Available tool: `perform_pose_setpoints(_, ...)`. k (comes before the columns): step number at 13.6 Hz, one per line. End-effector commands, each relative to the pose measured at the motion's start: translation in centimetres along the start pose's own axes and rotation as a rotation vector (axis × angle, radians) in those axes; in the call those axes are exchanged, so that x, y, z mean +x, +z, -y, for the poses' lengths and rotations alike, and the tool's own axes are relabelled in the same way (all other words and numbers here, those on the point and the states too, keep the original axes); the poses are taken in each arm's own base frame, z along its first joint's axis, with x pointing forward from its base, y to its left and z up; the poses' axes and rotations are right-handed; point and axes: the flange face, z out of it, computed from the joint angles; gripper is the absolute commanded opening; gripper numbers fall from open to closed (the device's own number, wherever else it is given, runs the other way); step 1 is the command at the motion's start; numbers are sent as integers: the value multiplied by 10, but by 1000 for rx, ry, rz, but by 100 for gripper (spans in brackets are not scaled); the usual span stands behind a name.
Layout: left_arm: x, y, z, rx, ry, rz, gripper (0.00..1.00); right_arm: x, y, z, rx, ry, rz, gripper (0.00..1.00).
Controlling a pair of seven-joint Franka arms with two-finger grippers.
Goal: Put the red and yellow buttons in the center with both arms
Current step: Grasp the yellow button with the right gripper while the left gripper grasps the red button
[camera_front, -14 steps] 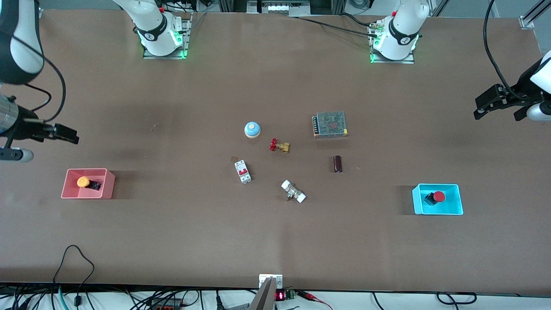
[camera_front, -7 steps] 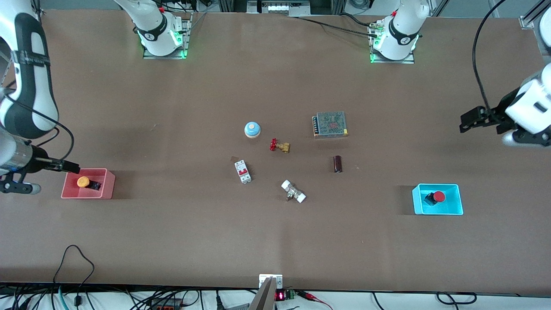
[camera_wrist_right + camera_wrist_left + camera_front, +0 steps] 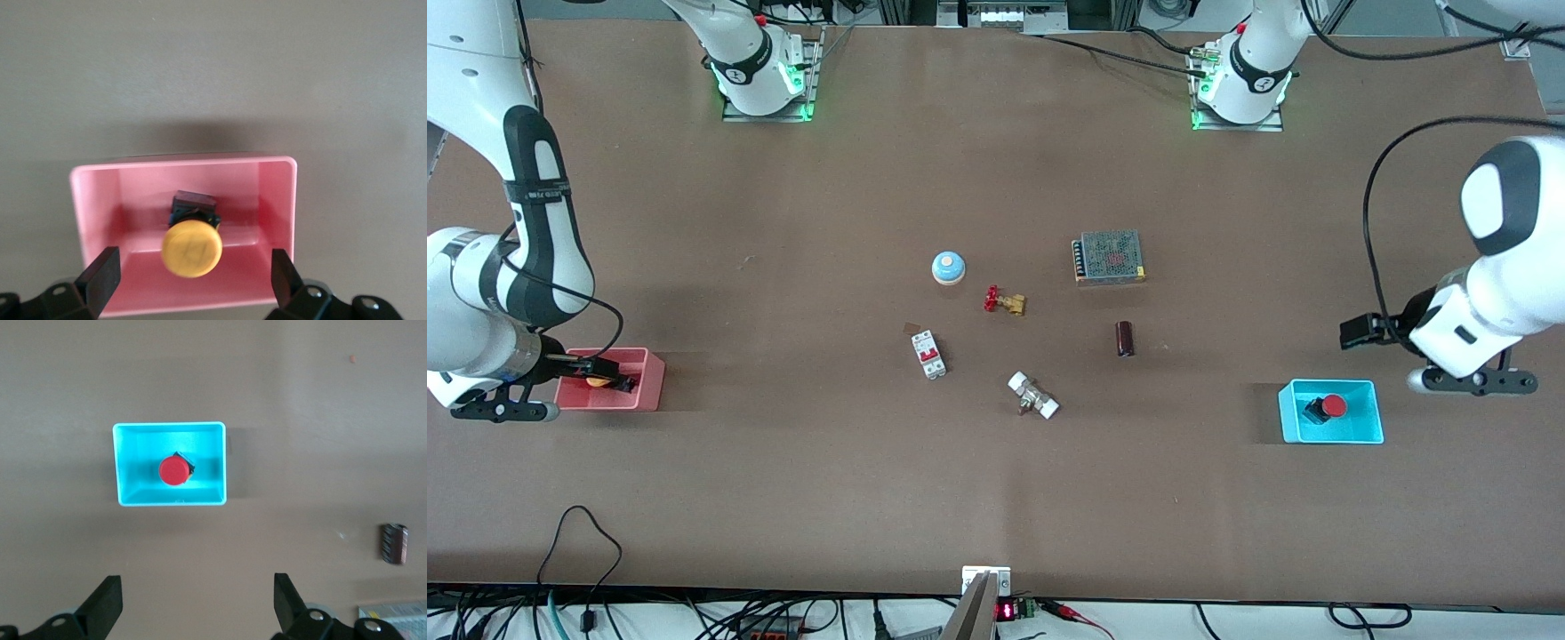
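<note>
While the right gripper [image 3: 609,367], fingers apart, half-hides the yellow button [image 3: 192,248], the left gripper [image 3: 197,603] gapes over brown tabletop [image 3: 996,480].

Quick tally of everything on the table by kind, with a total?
Small push buttons: 2 (yellow button in pink bin, red button in cyan bin)
Bins: 2
Blue dome button: 1
Valves: 2 (red-handled brass valve, white-ended valve)
Circuit breaker: 1
Power supply: 1
Dark cylinder: 1
Total: 10
</note>
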Motion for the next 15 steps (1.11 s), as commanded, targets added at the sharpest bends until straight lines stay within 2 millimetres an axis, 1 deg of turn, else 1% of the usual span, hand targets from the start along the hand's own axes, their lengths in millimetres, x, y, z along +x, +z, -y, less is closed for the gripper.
perform_pose_setpoints(1, 19, 36, 23, 5, -12, -3, 100, 4, 2, -2, 7, -49, -11, 100)
perform_pose_setpoints(2, 24, 47, 35, 5, -27, -17, 100, 4, 5, -2, 7, -52, -10, 100)
perform_pose_setpoints(3, 30, 68, 39, 5, -30, -23, 100, 4, 10, -2, 5, -52, -9, 100)
perform_pose_setpoints(5, 40, 106, 50, 5, -45, -47, 100, 6, 18, -10, -3, -43, -39, 100)
perform_pose_setpoints(6, 43, 121, 56, 8, -54, -55, 100, 7, 24, -10, -5, -44, -39, 100)
perform_pose_setpoints(7, 46, 133, 57, 8, -55, -59, 100, 7, 27, -8, -3, -50, -37, 100)
perform_pose_setpoints(8, 46, 149, 58, 6, -59, -49, 100, 7, 28, -8, 0, -53, -36, 100)
perform_pose_setpoints(9, 47, 163, 56, 6, -61, -44, 100, 6, 35, -7, 4, -51, -27, 100)
perform_pose_setpoints(11, 48, 179, 50, 5, -55, -32, 100, 7, 39, -7, 6, -51, -24, 100)
perform_pose_setpoints(13, 46, 186, 51, 6, -56, -20, 100, 7, 44, -4, 8, -55, -19, 100)
perform_pose_setpoints(14, 46, 186, 50, 4, -56, -18, 98, 8, 44, -3, 8, -58, -19, 100)
perform_pose_setpoints(15, 45, 186, 50, 4, -58, -14, 88, 8, 43, -2, 7, -61, -21, 100)
